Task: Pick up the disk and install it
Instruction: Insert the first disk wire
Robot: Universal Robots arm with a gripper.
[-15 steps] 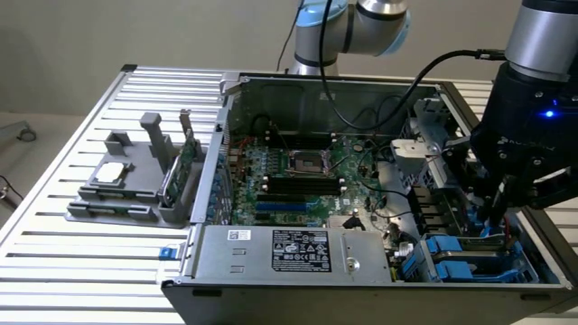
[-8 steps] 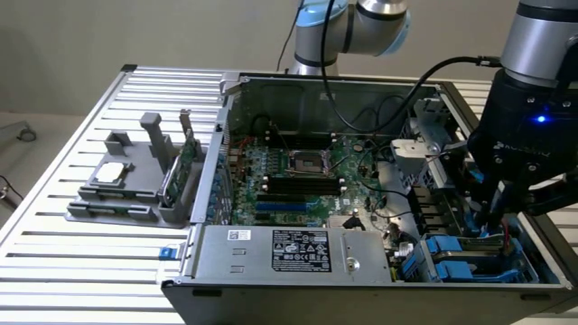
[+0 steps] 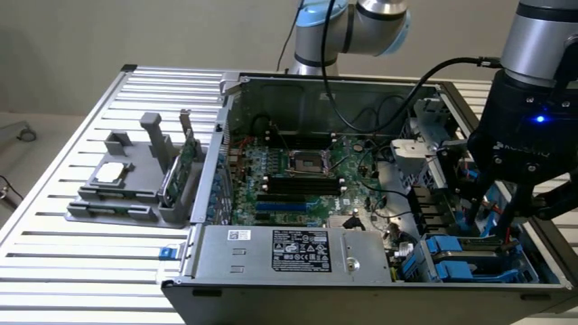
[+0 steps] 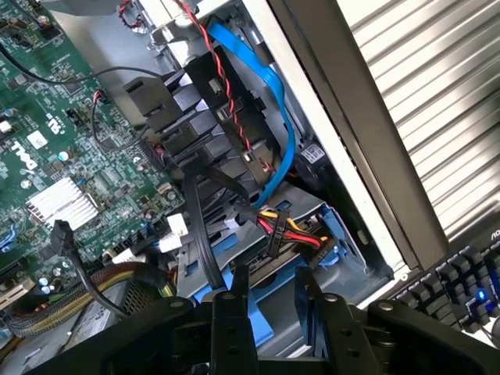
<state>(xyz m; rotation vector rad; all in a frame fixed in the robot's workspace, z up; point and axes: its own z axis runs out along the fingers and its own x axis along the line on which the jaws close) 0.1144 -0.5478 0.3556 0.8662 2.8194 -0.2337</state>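
Note:
My gripper [image 3: 495, 218] reaches down into the open computer case [image 3: 271, 284] at the exterior view's right, just above the drive bay. In the wrist view its two black fingers [image 4: 234, 308] stand apart above a blue-framed grey edge, the disk [image 4: 270, 319], so the gripper [image 4: 271, 283] is part open. Most of the disk is in view beyond the fingers. Beyond it lie the blue plastic carriers of the drive bay [image 4: 332, 250], with a bundle of red, yellow and black power wires [image 4: 293, 228] across them.
A motherboard [image 3: 298, 176] fills the case floor, and a labelled power supply [image 3: 298, 250] sits at the front. A blue data cable [image 4: 269, 101] and black cables hang near the bay. A grey holder [image 3: 118, 196] with a square chip and a green card stands outside the case.

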